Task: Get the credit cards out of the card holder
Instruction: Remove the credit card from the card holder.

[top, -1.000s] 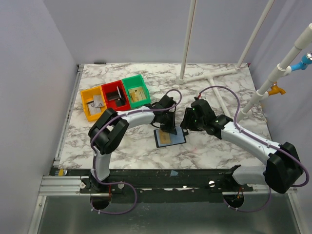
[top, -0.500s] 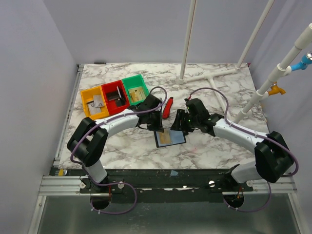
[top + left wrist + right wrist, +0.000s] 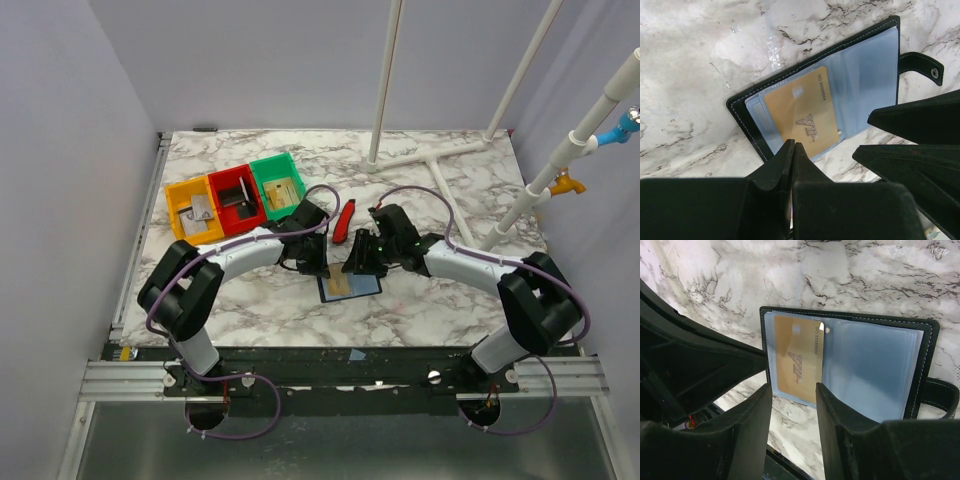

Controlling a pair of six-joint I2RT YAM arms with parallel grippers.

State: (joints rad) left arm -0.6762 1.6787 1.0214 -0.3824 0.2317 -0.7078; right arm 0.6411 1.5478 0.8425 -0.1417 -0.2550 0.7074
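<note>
Having closed in, poises right end effector (image 3: pixel 793 390) spread over pocketed card (image 3: pixel 799 360), left end effector (image 3: pixel 792 146) pressed together, 10 o'clock.

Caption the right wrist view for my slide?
Right gripper open above the unfolded card holder, gold VIP card in its pocket.

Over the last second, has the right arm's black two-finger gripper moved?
Yes: the right gripper shifted left toward the open black bifold card holder, which stayed put.
</note>
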